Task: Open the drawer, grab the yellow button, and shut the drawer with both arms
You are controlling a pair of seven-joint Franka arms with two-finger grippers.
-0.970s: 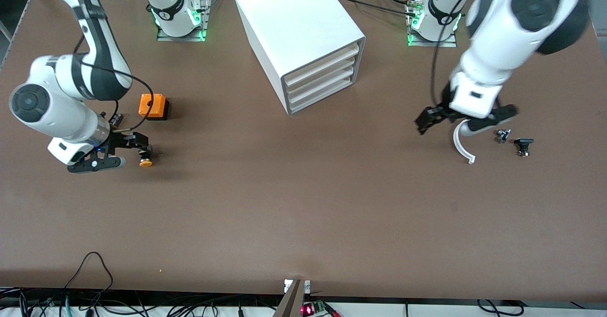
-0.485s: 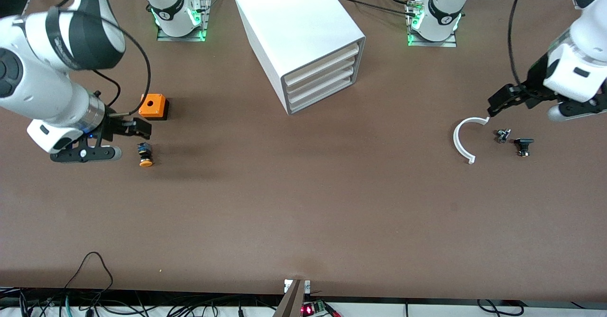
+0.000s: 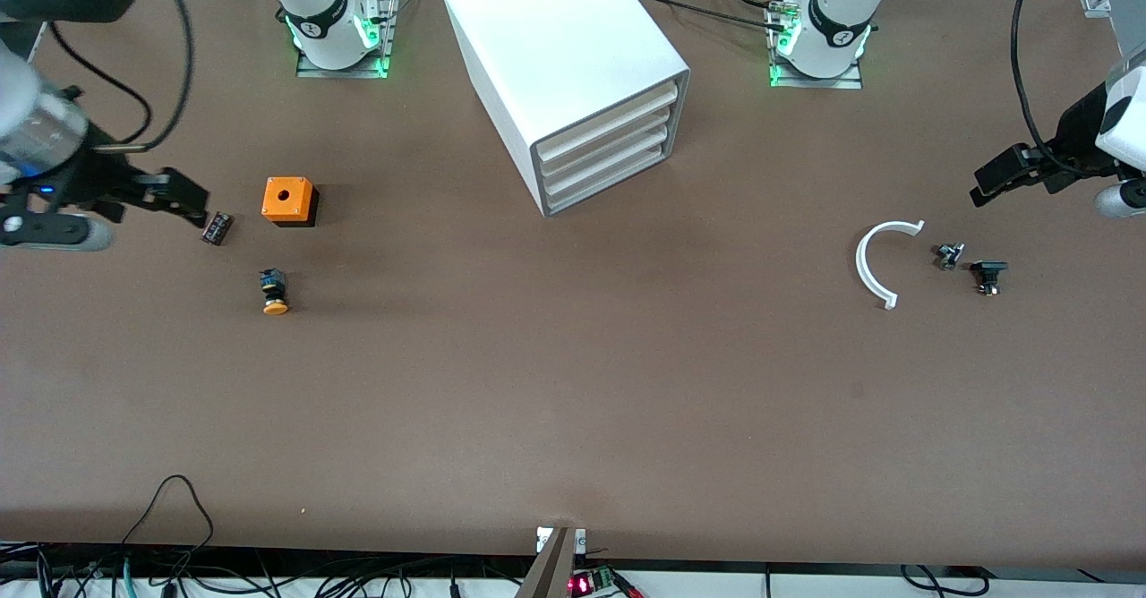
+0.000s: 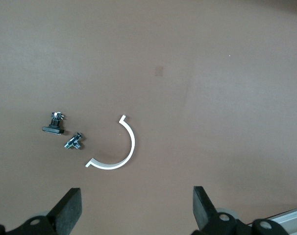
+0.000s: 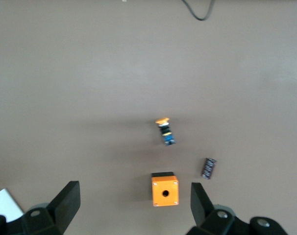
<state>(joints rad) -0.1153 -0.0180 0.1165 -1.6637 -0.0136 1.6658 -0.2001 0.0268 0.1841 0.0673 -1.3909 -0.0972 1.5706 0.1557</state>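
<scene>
Presently: drawer [image 3: 607, 104] shut; button [image 3: 274, 293] lying on table [image 3: 573, 401] nearer the camera than orange cube [image 3: 288, 200]; left gripper [image 4: 134, 215] and right gripper [image 5: 134, 210] both open, empty, aloft.

The left end effector [image 4: 136, 213] hangs high over the brown bench [image 4: 212, 73], its two black fingers [image 4: 67, 211] spread wide with nothing between them. Below on the bench lies a white curved half-ring [image 4: 120, 152], flat. Just beside it sits a small metal part [image 4: 73, 142], and next to that, close but apart, a small black part [image 4: 53, 123].
</scene>
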